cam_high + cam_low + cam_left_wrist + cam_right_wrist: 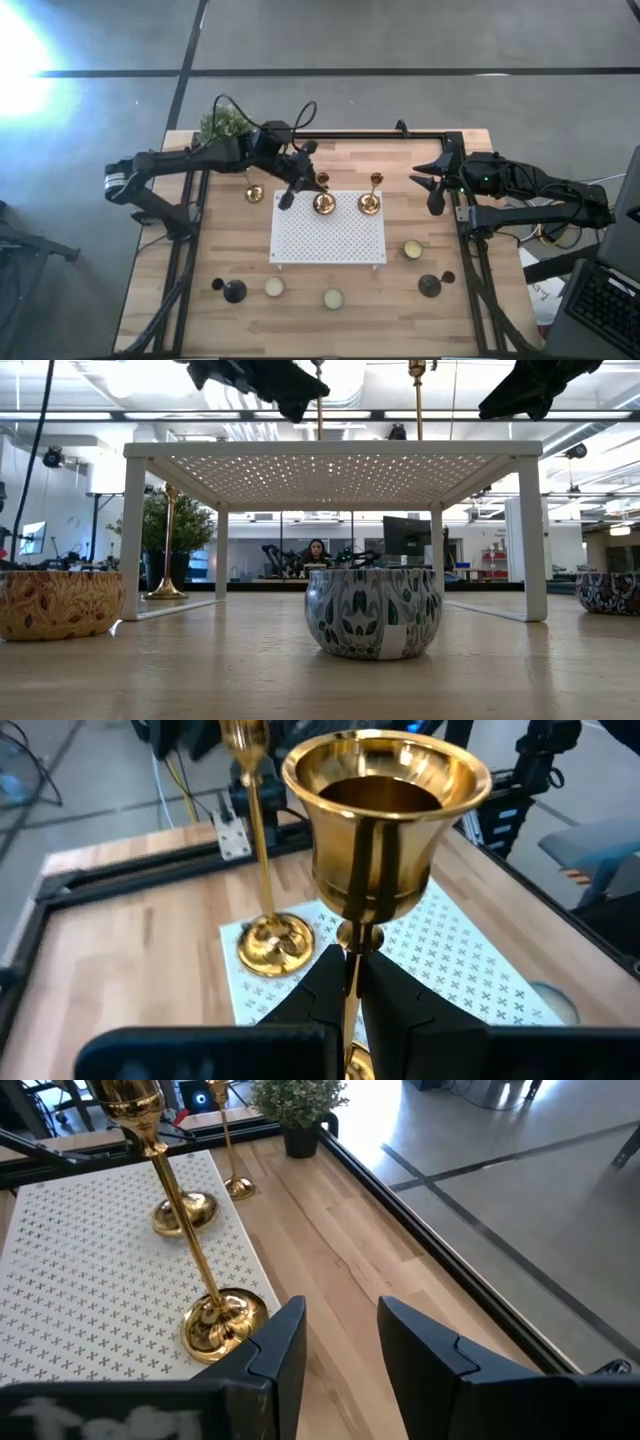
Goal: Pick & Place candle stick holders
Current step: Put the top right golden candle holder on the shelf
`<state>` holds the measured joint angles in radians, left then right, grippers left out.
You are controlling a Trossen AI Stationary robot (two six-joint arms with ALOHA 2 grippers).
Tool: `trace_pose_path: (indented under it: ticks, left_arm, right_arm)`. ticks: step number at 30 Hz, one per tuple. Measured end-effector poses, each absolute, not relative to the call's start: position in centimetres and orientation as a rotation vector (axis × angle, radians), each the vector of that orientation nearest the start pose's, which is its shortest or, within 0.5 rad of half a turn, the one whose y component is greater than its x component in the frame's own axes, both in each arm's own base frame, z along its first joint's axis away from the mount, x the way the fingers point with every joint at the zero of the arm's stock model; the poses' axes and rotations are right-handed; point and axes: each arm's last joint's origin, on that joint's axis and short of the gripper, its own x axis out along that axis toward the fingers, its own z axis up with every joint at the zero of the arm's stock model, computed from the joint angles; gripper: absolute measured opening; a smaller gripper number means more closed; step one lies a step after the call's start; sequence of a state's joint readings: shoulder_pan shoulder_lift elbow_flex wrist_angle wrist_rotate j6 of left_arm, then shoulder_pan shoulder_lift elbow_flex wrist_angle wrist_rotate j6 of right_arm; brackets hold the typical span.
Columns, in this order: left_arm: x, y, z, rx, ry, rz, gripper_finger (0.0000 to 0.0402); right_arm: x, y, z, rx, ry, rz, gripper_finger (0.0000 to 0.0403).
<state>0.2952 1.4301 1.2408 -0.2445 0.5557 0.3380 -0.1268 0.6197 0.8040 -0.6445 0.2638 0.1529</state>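
We are gripping the middle brass holder's (382,820) stem with the left end effector (352,982), keeping it vertical before releasing onto the white rack (330,240). The right end effector (340,1345) is hanging released beside the surface's (230,225) edge.

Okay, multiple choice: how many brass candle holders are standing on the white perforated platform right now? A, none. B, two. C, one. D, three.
C: one brass holder stands on the white platform; another is still held above it by the left gripper; the third stands on the wooden table beside it.

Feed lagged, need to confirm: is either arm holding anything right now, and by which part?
The left gripper pinches a brass candle stick holder by its slim stem, just below the cup. The right gripper holds nothing.
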Motion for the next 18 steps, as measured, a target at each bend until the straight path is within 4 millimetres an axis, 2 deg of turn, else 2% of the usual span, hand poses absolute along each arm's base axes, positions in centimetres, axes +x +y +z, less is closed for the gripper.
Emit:
trace_pose_path:
  ticks: [4, 12, 18]
  left_arm:
    - [31.5, 8.0, 33.2, 0.134, 0.367, -0.336, 0.0020]
    - [32.4, 8.5, 33.3, 0.138, 0.360, -0.342, 0.0020]
    - [32.2, 9.1, 33.2, 0.135, 0.363, -0.327, 0.0020]
  right_arm:
    - [11.9, -2.3, 31.8, 0.113, 0.434, -0.417, 0.0110]
    - [11.9, -2.3, 31.6, 0.110, 0.440, -0.417, 0.0102]
    - [12.0, -2.3, 31.3, 0.111, 0.451, -0.417, 0.0106]
